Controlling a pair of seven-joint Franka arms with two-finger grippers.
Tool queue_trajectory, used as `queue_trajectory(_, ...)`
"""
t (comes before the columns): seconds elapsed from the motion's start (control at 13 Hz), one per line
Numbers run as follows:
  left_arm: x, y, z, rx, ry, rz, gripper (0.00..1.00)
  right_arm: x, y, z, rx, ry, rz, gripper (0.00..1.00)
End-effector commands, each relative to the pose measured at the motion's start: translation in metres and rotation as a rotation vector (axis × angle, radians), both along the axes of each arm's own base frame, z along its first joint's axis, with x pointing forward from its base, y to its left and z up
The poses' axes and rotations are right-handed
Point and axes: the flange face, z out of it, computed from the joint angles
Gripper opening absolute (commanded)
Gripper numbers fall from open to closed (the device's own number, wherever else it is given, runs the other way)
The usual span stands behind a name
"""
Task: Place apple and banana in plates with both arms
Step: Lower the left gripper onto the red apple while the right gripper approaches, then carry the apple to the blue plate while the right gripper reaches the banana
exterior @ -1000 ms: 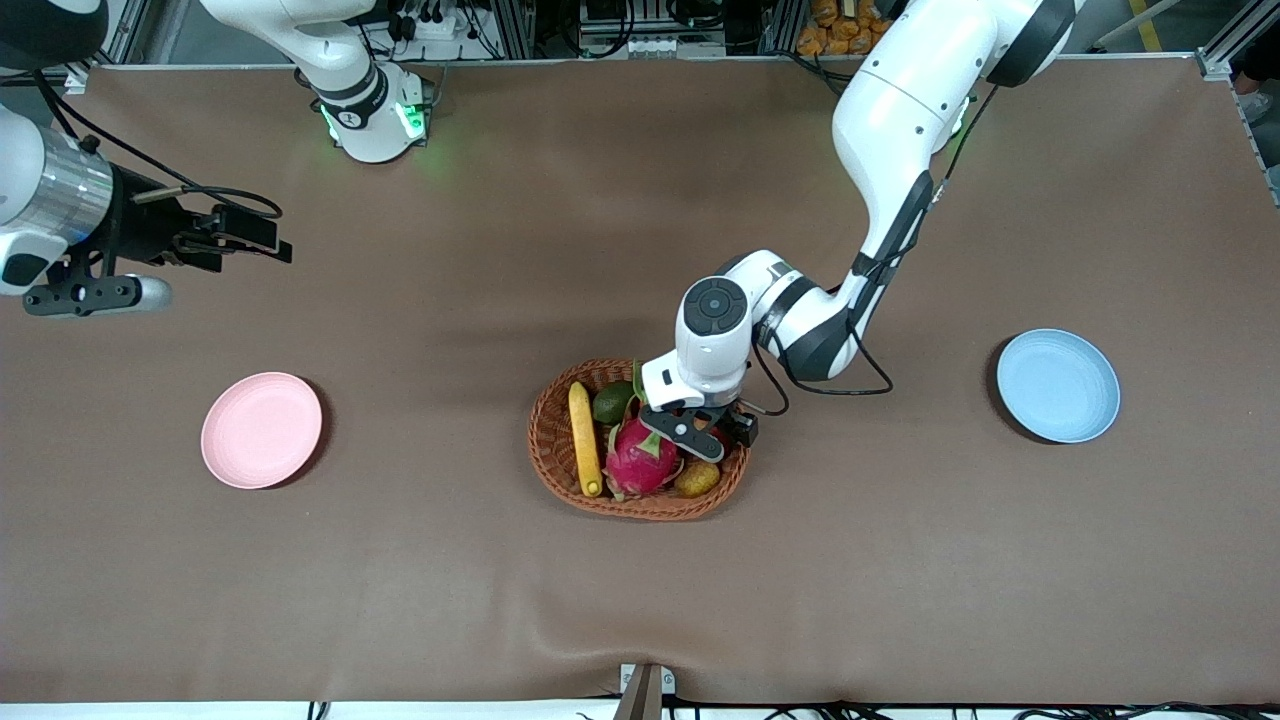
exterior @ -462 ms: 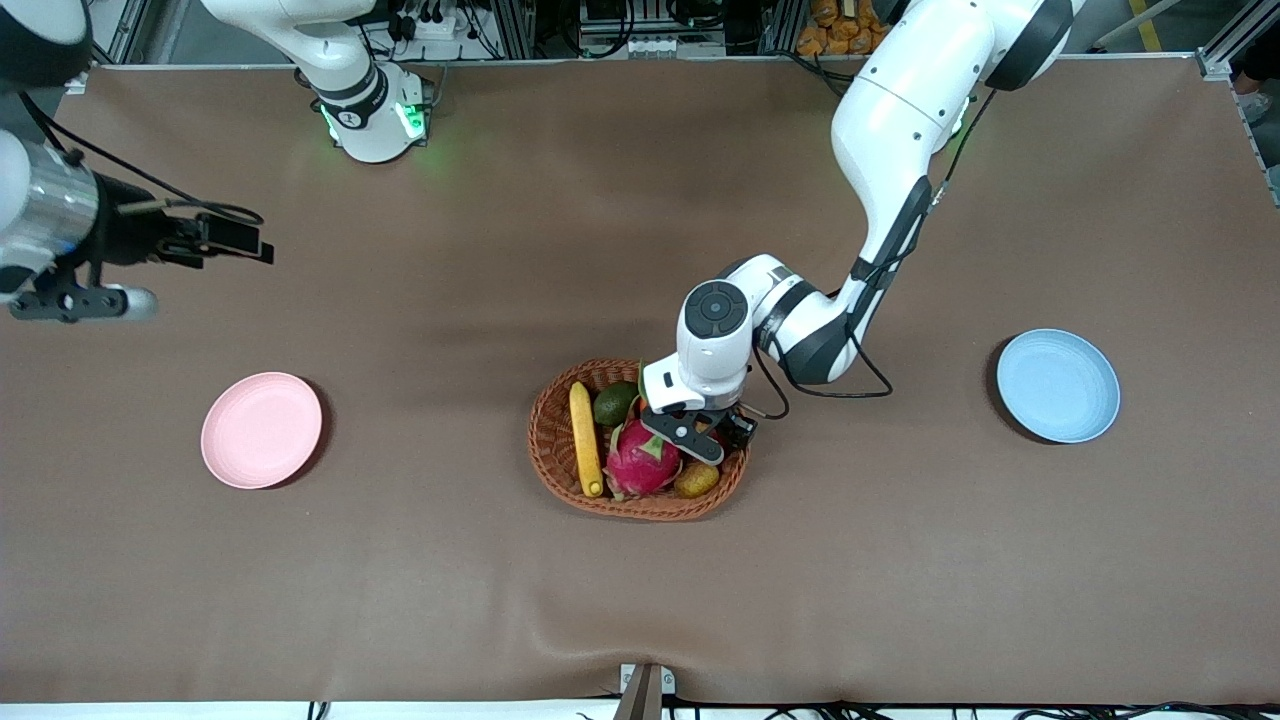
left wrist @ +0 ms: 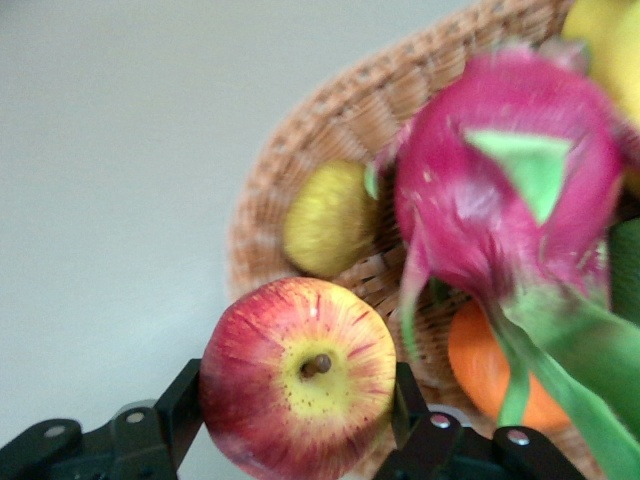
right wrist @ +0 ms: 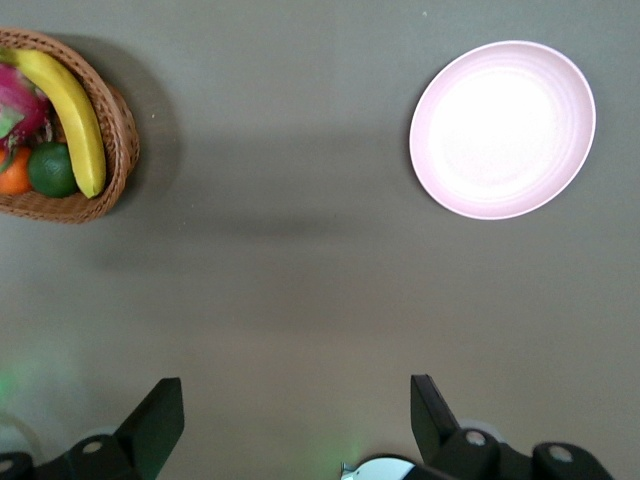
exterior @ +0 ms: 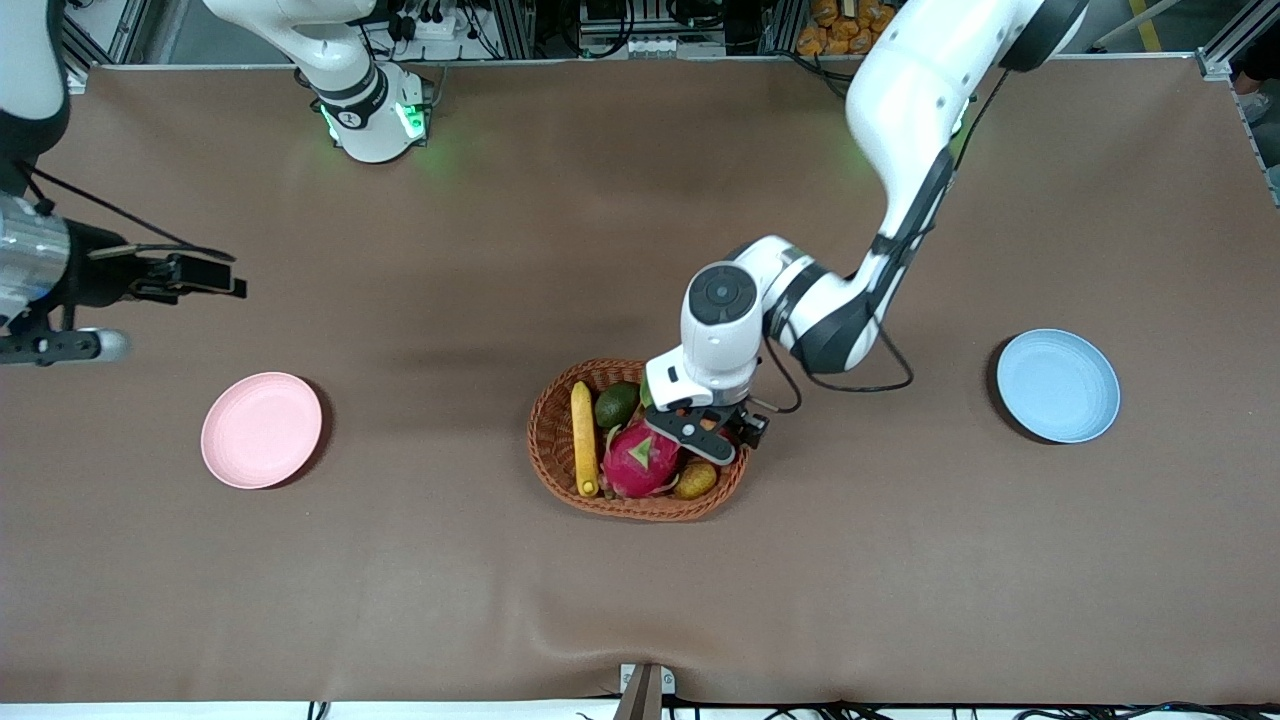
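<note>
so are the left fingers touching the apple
Touching. The left wrist view shows the apple squeezed between the left gripper's fingers, one black pad pressed against each side with no gap.

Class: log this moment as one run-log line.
left pincer: shut on apple, over wicker basket | right pincer: open, moving | banana: in basket | plates: bare

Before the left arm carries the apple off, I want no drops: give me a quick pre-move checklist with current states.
1. Left gripper shut on the apple: ok, a finger on each side.
2. Apple free of the dragon fruit: ok, a gap shows.
3. Apple above the basket rim: cannot tell.
4. Blue plate bare: ok.
5. Right gripper away from the basket: ok, open over bare table by the pink plate.
6. Banana in basket: ok.
</note>
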Motion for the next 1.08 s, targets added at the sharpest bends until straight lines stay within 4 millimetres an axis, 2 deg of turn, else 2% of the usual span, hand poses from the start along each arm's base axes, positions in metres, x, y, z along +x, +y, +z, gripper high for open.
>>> queue_trajectory(0.0,-0.004,0.033,0.077,-0.02,0.034,0.064,0.11,0.017,0.027,-0.006,0.004,-0.045,0.043,1.0)
queue_trajectory(0.08,0.007,0.063,0.102,-0.047,0.048,0.126,0.13,0.02,0.046,-0.009,0.007,-0.058,0.084,1.0)
queue_trajectory(0.15,0.022,0.099,0.116,-0.082,0.071,0.198,0.19,0.023,0.064,-0.015,0.006,-0.073,0.133,1.0)
queue_trajectory(0.31,0.04,0.151,0.135,-0.119,0.072,0.28,0.23,0.038,0.093,-0.031,0.019,-0.14,0.21,1.0)
queue_trajectory(0.38,0.05,0.192,0.137,-0.105,0.09,0.33,0.35,0.046,0.11,-0.042,0.019,-0.177,0.242,1.0)
queue_trajectory(0.46,0.053,0.227,0.138,-0.093,0.132,0.331,0.36,0.059,0.127,-0.057,0.015,-0.22,0.251,1.0)
queue_trajectory(0.54,0.048,0.251,0.143,-0.116,0.189,0.349,0.3,0.07,0.141,-0.07,0.013,-0.258,0.253,1.0)
queue_trajectory(0.69,0.048,0.321,0.134,-0.112,0.238,0.403,0.28,0.094,0.166,-0.096,0.01,-0.334,0.257,1.0)
queue_trajectory(0.85,0.041,0.39,0.103,-0.113,0.265,0.41,0.28,0.118,0.175,-0.127,0.004,-0.355,0.176,1.0)
queue_trajectory(0.92,0.037,0.424,0.092,-0.12,0.229,0.379,0.28,0.125,0.186,-0.139,0.006,-0.369,0.132,1.0)
queue_trajectory(1.0,0.032,0.452,0.077,-0.121,0.202,0.356,0.28,0.126,0.206,-0.148,0.013,-0.383,0.099,1.0)
